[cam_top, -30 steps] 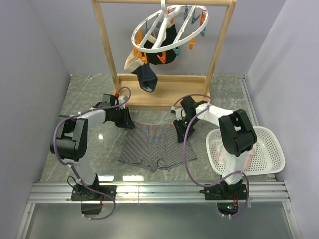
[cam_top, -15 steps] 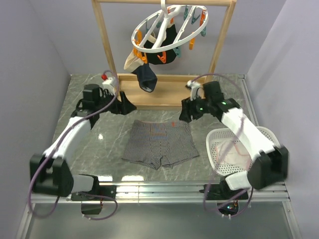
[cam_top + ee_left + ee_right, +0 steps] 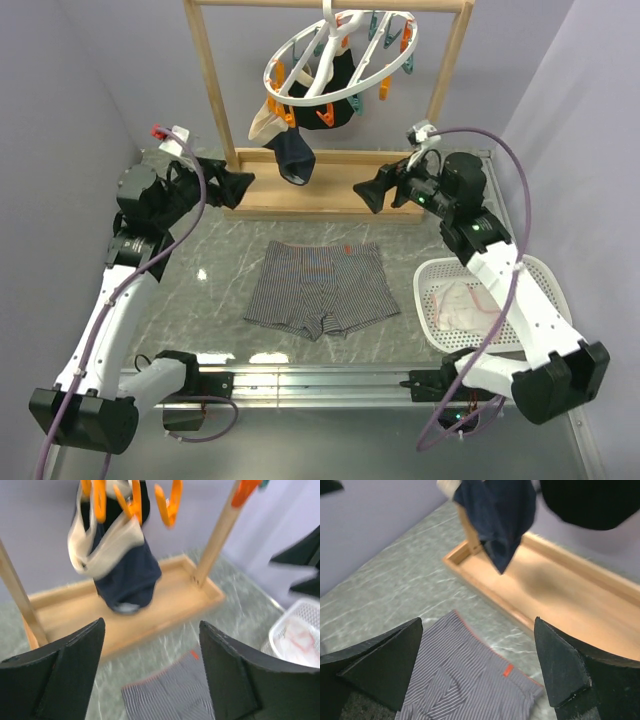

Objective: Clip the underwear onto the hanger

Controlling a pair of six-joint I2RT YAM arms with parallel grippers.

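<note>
On the table (image 3: 210,290): the underwear (image 3: 322,290) lies flat at centre, waistband toward the wooden frame (image 3: 215,90), legs toward the arm bases.
Hanger (image 3: 336,52): hooked on the frame's top bar, tilted, well apart from the underwear; a dark garment (image 3: 293,157) hangs from its clips.
Left gripper (image 3: 238,186): raised, aimed at the frame, fingers spread, nothing between them.
Right gripper (image 3: 368,194): raised opposite, fingers spread, nothing between them.
Basket (image 3: 550,300): right of the underwear.
</note>
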